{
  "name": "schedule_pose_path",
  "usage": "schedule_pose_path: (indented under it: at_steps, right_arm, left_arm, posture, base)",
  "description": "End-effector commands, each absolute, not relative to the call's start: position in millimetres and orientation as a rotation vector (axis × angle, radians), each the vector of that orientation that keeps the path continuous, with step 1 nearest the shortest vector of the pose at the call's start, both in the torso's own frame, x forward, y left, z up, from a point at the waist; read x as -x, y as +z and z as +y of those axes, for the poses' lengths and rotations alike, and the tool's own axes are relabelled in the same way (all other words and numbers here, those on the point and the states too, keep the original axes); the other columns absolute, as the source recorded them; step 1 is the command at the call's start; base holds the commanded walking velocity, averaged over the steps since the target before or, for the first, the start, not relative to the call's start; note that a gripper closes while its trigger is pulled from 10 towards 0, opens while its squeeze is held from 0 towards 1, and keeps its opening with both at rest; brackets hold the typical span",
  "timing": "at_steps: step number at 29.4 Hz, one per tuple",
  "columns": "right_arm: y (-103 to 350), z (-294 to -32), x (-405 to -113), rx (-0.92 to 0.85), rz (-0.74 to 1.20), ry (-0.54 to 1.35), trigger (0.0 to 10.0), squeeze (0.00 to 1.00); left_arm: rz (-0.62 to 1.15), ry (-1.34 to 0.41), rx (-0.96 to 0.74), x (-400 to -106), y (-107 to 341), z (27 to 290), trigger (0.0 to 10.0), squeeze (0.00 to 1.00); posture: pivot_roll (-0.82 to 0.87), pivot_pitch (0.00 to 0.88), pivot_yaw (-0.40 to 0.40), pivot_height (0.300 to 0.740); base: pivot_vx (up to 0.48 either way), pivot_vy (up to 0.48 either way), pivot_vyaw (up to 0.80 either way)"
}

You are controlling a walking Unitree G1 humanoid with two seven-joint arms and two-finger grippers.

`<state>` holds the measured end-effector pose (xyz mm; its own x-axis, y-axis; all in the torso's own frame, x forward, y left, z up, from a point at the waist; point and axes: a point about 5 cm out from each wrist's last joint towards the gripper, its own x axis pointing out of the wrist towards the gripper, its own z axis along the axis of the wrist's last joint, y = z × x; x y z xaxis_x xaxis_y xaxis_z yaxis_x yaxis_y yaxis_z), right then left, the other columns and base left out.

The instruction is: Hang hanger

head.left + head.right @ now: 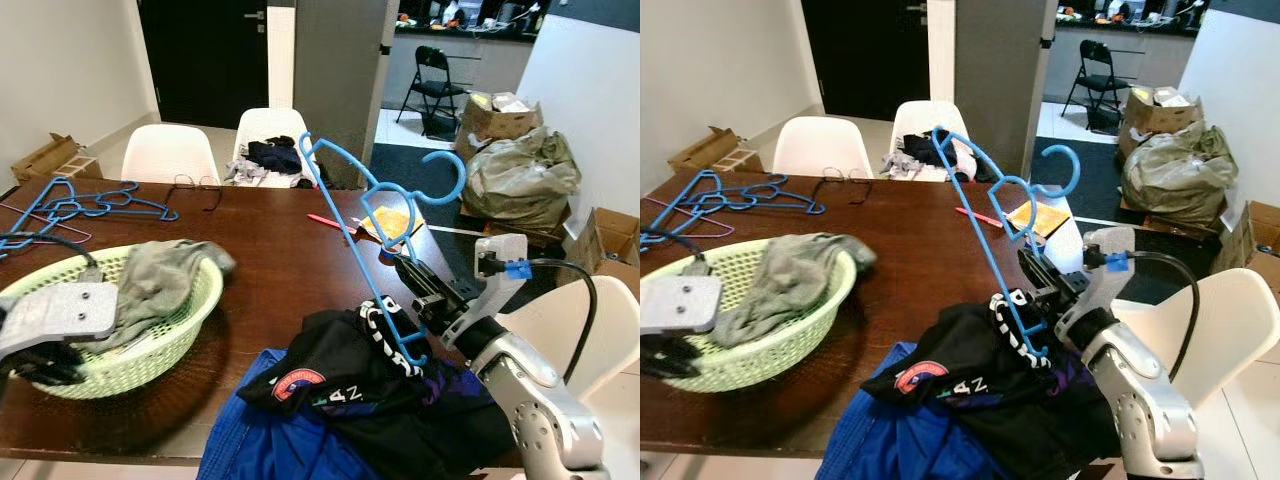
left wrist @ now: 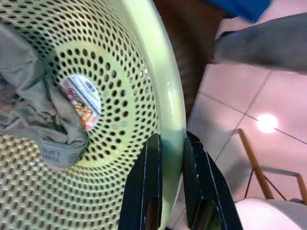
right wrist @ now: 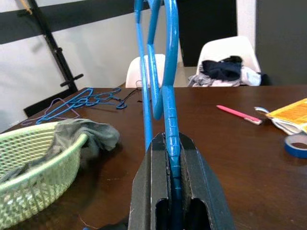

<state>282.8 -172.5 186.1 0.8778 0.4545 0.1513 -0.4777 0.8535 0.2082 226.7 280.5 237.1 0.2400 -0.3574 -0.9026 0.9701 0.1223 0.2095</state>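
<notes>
A blue plastic hanger (image 1: 352, 240) stands tilted above the dark wooden table (image 1: 280, 260), its hook (image 1: 450, 185) pointing right. My right gripper (image 1: 405, 270) is shut on one of its bars, just above a heap of black and blue clothes (image 1: 340, 390) at the table's front edge; the right wrist view shows the bar (image 3: 168, 96) clamped between the fingers (image 3: 151, 163). At the front left my left gripper (image 2: 170, 143) is shut on the rim of a light green basket (image 1: 200, 300) holding a grey garment (image 1: 160, 280).
More blue hangers (image 1: 90, 205) lie at the table's far left, with glasses (image 1: 195, 185) beside them. A pink pen (image 1: 330, 222), yellow paper (image 1: 390, 220) and blue tape (image 3: 295, 143) lie mid-right. White chairs (image 1: 170, 150) stand behind; boxes and bags (image 1: 520, 170) are to the right.
</notes>
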Motion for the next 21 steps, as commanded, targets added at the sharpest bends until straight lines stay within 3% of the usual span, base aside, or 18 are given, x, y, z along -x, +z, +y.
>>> schedule_pose_path:
  at_steps: [1, 2, 4, 8, 16, 21]
  right_arm:
    - [185.3, -175.2, -283.1, -0.242, -0.102, 0.481, 10.0, 0.0]
    - [185.3, -175.2, -283.1, -0.242, -0.102, 0.481, 10.0, 0.0]
    - [185.4, -175.7, -283.6, -0.243, -0.103, 0.481, 10.0, 0.0]
    - [184.9, -175.2, -284.6, -0.242, -0.104, 0.48, 10.0, 0.0]
    - [183.7, -176.8, -283.4, -0.245, -0.103, 0.476, 10.0, 0.0]
    - [182.6, -176.8, -283.1, -0.247, -0.101, 0.475, 10.0, 0.0]
  left_arm:
    - [0.834, -1.224, -0.924, -218.5, 230.7, 272.4, 0.0, 0.0]
    - [0.834, -1.224, -0.924, -218.5, 230.7, 272.4, 0.0, 0.0]
    - [0.766, -1.418, -0.842, -201.5, 223.4, 241.3, 0.0, 0.0]
    - [0.798, -1.525, -0.801, -184.2, 207.6, 223.1, 0.0, 0.0]
    - [0.889, -1.464, -0.821, -180.3, 208.6, 234.2, 0.0, 0.0]
    - [0.971, -1.32, -0.86, -182.8, 213.0, 253.4, 0.0, 0.0]
  posture:
    - [0.02, 0.0, -0.045, 0.74]
    - [0.02, 0.0, -0.045, 0.74]
    - [0.02, 0.0, -0.044, 0.74]
    - [0.03, 0.0, -0.041, 0.74]
    - [0.03, 0.0, -0.04, 0.74]
    - [0.04, 0.0, -0.039, 0.74]
  base:
    - [0.0, 0.0, 0.0]
    - [0.0, 0.0, 0.0]
    - [0.0, 0.0, 0.0]
    - [0.0, 0.0, 0.0]
    - [0.0, 0.0, 0.0]
    - [0.0, 0.0, 0.0]
